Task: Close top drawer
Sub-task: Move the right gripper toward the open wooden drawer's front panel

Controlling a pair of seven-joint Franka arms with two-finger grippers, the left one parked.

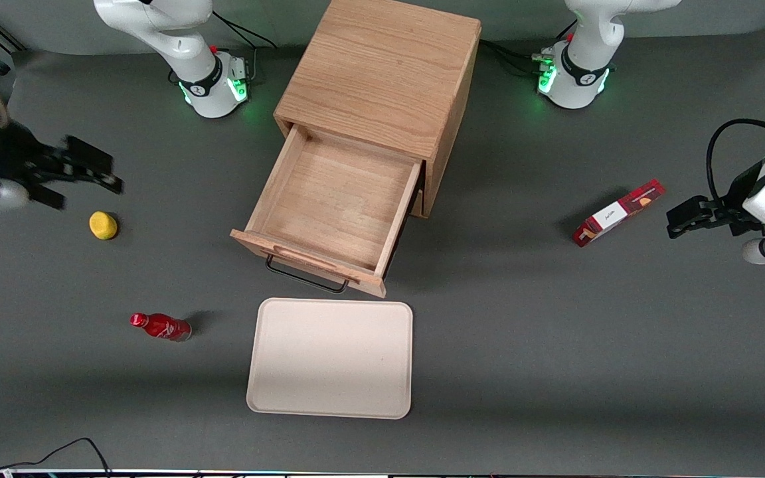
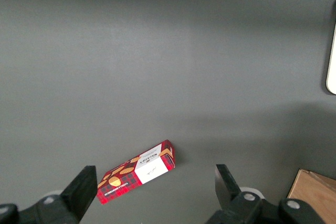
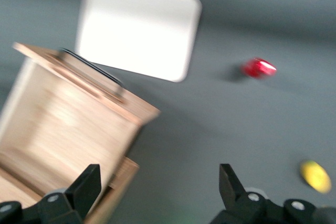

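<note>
Tool point(image 1: 100, 169) is hanging with fingers spread and gripping nothing, toward the working arm's end of the counter point(image 1: 555, 345). Top drawer point(image 1: 329, 212) is standing pulled fully out of the cabinet point(image 1: 382, 73), well apart from the tool, its front panel facing the tray point(image 1: 331, 358).

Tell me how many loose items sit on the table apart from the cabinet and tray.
3: a yellow lemon below the open pincer, a red bottle beside the tray, and a red box toward the parked arm's end.
</note>
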